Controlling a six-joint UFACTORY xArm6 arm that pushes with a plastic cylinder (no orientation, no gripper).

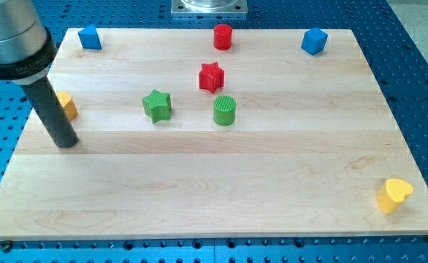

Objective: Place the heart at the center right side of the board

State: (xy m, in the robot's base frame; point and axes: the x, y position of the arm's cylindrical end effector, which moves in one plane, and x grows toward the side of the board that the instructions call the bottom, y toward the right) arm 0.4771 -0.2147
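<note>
Near the view's left edge, my tip [66, 143] rests on the pale wooden board [221, 183], at the end of a straight dark rod that comes down from a grey cylindrical housing in the upper left corner. This tool has no jaws, so nothing is held and nothing can open or close. Just beside the rod, on its right and partly hidden behind it, sits a small yellow block [68, 105] whose shape I cannot make out.

Far across the board, in the view's bottom right corner close to the edge, lies the yellow plastic heart [394, 194], well apart from my tip.

Around the middle stand a green star block [157, 104], a green cylinder [225, 110] to its right, and a red star block [211, 77] just above and between them. Along the top edge are a blue block [90, 37] at the left, a red cylinder [223, 36] in the centre, and a blue cube [314, 41] at the right.

The board lies on a blue perforated desk [418, 66]. No writing, brand or label can be read anywhere.
</note>
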